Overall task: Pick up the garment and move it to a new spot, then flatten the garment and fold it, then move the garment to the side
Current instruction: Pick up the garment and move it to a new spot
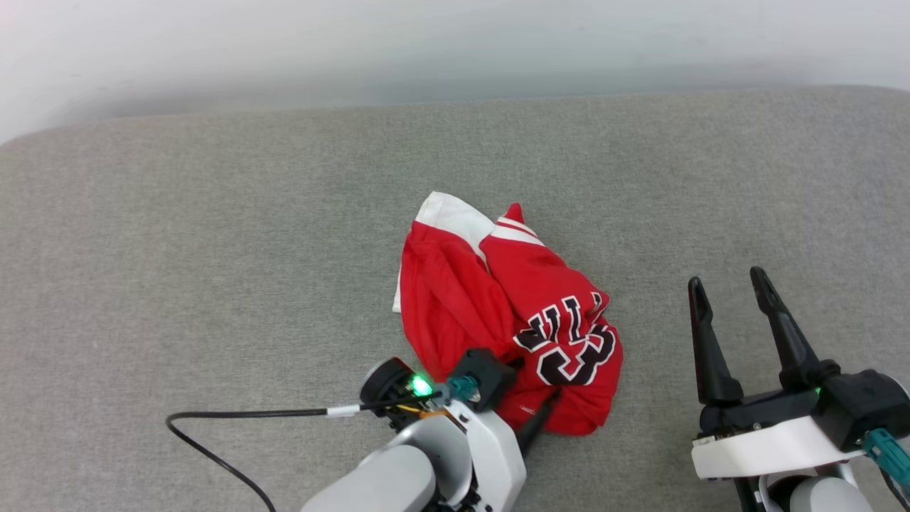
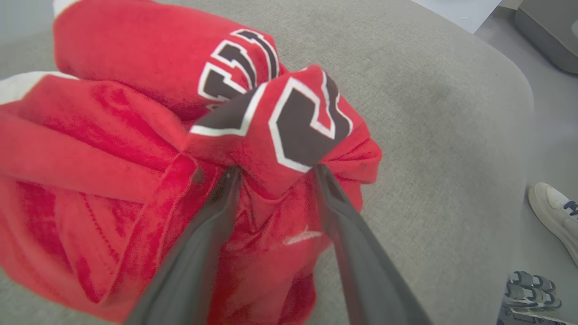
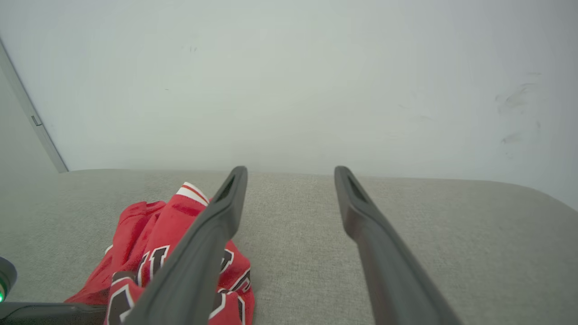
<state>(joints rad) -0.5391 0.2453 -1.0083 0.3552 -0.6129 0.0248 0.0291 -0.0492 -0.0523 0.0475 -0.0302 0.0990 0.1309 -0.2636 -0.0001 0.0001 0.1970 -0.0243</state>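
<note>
Several black letters (image 1: 569, 341) (white-edged, creased) cross the garment (image 1: 455, 299).

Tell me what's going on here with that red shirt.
A red jersey-style T-shirt with white sleeves and black-and-white lettering lies crumpled in a heap on a grey fabric-covered surface. The robot's left gripper is at the heap's near edge, with its fingers apart and a fold of the cloth between them. The right gripper is open off to the right, apart from the shirt and holding nothing. The shirt is not yet flattened or folded.
</note>
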